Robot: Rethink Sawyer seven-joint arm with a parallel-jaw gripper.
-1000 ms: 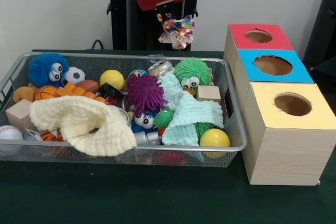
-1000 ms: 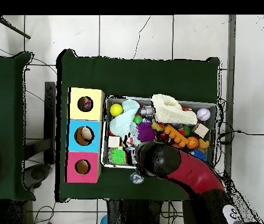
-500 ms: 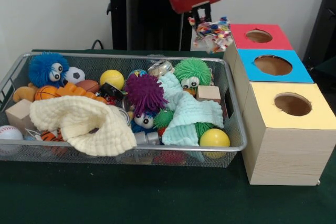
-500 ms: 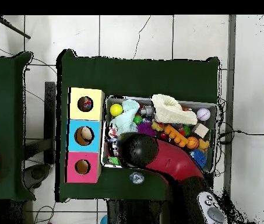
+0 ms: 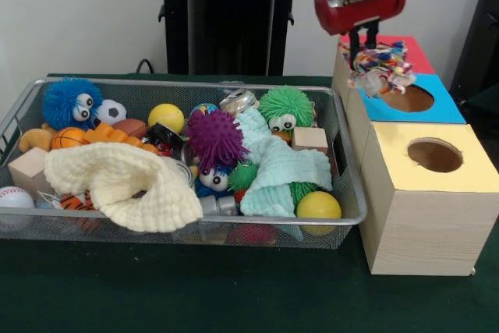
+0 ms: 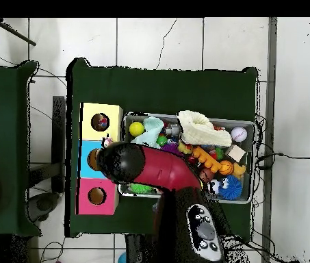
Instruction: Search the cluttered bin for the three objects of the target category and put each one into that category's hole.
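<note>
My gripper (image 5: 365, 52) is shut on a crinkly wrapper wad (image 5: 380, 68) printed red, yellow, blue and white. It holds the wad in the air above the near left corner of the blue box (image 5: 440, 107), beside that box's hole (image 5: 408, 98). The red box (image 5: 415, 54) stands behind it and the yellow box (image 5: 433, 185) in front. The wire mesh bin (image 5: 179, 226) lies to the left, full of toys. In the overhead view the arm (image 6: 126, 163) covers part of the blue box (image 6: 85, 159), and the wad (image 6: 107, 142) peeks out beside it. Something else colourful shows in the yellow box's hole.
The bin holds a cream cloth (image 5: 117, 181), a mint cloth (image 5: 281, 169), purple (image 5: 216, 136), green (image 5: 286, 104) and blue (image 5: 70, 101) spiky balls, a silvery can (image 5: 238, 100), a wooden block (image 5: 310, 139) and small balls. The black pedestal (image 5: 226, 17) stands behind.
My gripper has carried the wad to the right in the front view, from behind the bin to over the blue box, and a little lower.
</note>
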